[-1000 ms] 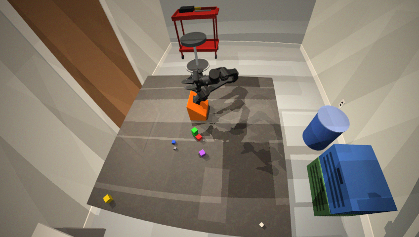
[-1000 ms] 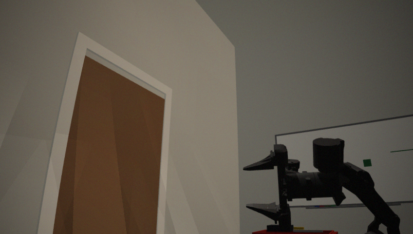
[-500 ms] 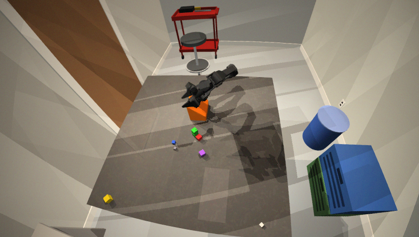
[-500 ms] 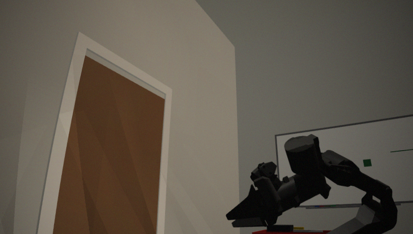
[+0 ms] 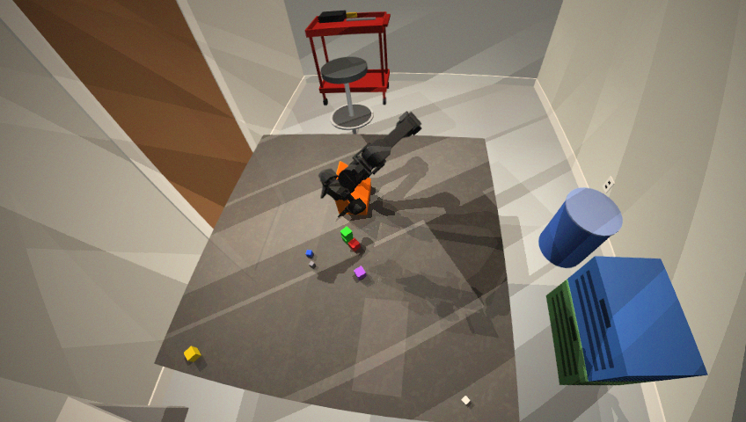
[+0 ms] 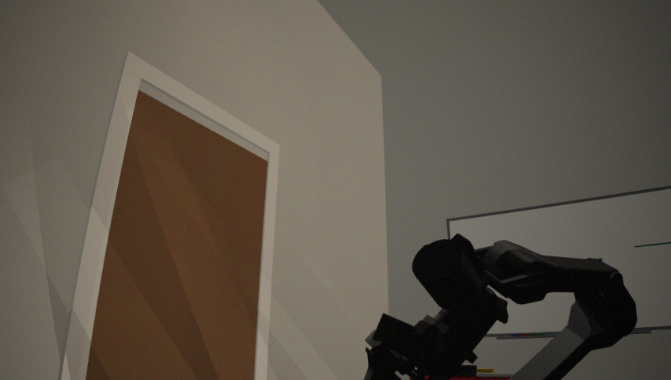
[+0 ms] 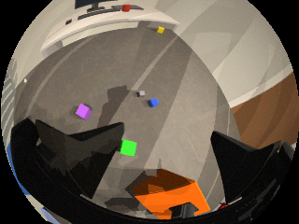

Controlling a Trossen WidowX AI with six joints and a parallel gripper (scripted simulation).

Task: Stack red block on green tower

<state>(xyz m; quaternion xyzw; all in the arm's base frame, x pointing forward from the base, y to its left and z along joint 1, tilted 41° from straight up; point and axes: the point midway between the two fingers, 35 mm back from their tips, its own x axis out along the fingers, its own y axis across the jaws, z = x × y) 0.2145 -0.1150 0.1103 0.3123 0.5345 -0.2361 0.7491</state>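
The green tower [image 5: 346, 233] [image 7: 128, 147] stands on the dark mat in front of the orange base; the top view shows two green blocks, one on the other. The red block [image 5: 354, 244] lies on the mat close beside the tower's foot; whether they touch is unclear. The left finger seems to hide it in the wrist view. My gripper [image 5: 331, 205] [image 7: 170, 132] is open and empty, above the mat near the orange base and pointing down. In the wrist view the tower shows just right of the left fingertip. The exterior view shows the arm, its gripper cut off at the bottom edge.
The orange base [image 5: 361, 197] [image 7: 175, 198] is under the arm. On the mat lie a purple block [image 5: 359, 272] [image 7: 83, 112], a blue block [image 5: 309, 252] [image 7: 153, 103], a small grey block [image 5: 312, 264] [image 7: 141, 93] and a far yellow block [image 5: 192, 353] [image 7: 161, 30].
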